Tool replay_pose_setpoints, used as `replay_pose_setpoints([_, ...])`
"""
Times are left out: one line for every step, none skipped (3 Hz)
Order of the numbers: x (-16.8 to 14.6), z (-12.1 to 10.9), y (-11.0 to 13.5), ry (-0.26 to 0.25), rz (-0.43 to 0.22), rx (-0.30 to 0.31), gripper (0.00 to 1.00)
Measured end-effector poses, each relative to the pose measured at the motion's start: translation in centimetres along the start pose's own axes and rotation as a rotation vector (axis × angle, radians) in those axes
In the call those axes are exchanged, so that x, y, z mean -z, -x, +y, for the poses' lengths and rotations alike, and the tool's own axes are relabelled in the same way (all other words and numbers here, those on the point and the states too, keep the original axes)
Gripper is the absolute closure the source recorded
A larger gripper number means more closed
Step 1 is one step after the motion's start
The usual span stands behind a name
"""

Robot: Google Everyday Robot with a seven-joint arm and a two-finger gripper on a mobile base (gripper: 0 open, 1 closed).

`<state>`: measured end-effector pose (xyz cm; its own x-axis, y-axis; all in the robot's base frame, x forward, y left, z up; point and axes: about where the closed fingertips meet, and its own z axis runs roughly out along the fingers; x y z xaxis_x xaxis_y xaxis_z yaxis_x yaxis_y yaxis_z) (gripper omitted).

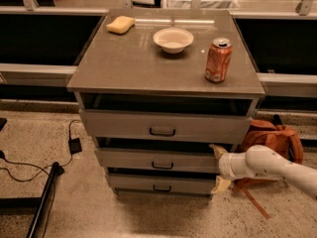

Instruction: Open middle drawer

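The grey cabinet has three drawers. The middle drawer (129, 160) has a flat grey front and a small dark bar handle (162, 165). A dark gap shows above its front. My gripper (218, 167) is at the right end of the middle drawer's front, well right of the handle. It is open and holds nothing. One pale fingertip (216, 150) is at the drawer's top edge. The other is lower, level with the bottom drawer (133, 183). The white arm reaches in from the right.
The taller top drawer (119, 125) juts out a little. On the cabinet top (124, 58) are an orange can (218, 60), a white bowl (173, 39) and a yellow sponge (120, 24). An orange backpack (272, 138) lies right of the cabinet. Cables and a dark pole (44, 202) are on the floor at left.
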<state>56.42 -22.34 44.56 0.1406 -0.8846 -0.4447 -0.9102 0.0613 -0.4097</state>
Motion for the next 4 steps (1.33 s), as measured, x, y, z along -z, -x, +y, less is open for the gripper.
replay_pose_setpoints([-1.6,-0.9,-1.1,0.010,0.037,-0.004,0.00])
replay_pose_setpoints([-3.1,-1.2,-1.6,0.025,0.057,-0.013,0.08])
replay_pose_setpoints([-3.6,-0.9,-1.6,0.037,0.075,-0.021,0.24])
replay_pose_setpoints([-2.5,0.8,-0.7,0.064,0.100,-0.007,0.45])
